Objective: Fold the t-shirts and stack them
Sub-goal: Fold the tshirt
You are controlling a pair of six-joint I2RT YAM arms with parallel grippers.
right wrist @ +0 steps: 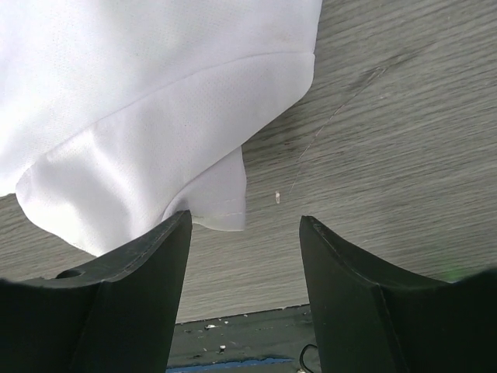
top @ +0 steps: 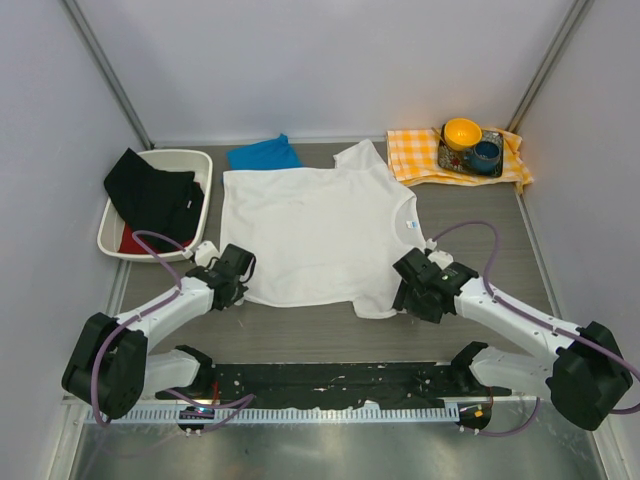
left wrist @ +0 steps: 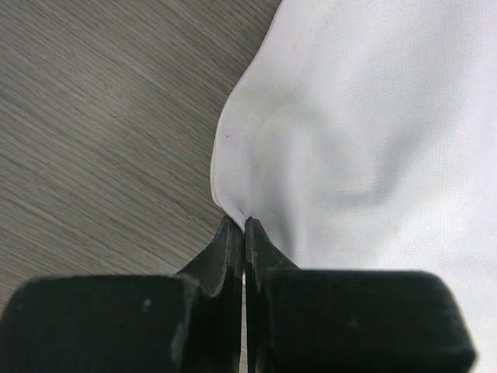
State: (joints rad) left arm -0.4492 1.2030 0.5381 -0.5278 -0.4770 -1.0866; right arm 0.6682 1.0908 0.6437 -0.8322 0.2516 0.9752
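Near-left on the grey wood-grain desk (top: 300, 325), my left end effector (left wrist: 238, 227) is fully closed, its tips pinching the hem corner of the plain white cotton t-shirt (top: 310, 225). Cloth puckers at the pinch, so the bite looks real but shallow.

Shirt: spread flat mid-desk, lying sideways, collar to the right, hem to the left, one sleeve far, one near. The small bright blue folded t-shirt (top: 264, 154) lies at the far edge, just touching the white one's far-left corner.

My right end effector (right wrist: 245, 220) is open at a middling width and holds nothing. The near sleeve sits just ahead of its left finger; bare desk fills most of the gap.

Step in hand, as I judge it: secure the near-right side, then fold the near edge over toward the far edge.

How to do it well:
- Shift the right end effector left so the sleeve hem lies squarely between the fingers, not off one tip.
- Go low, slide one finger under, and take both layers before closing.
- Lift both ends together, level, with the near edge lightly taut between them.
- Carry over in an arc, not a drag, so the shirt does not push the blue one.

Risk: a shallow left pinch could slip on the lift.
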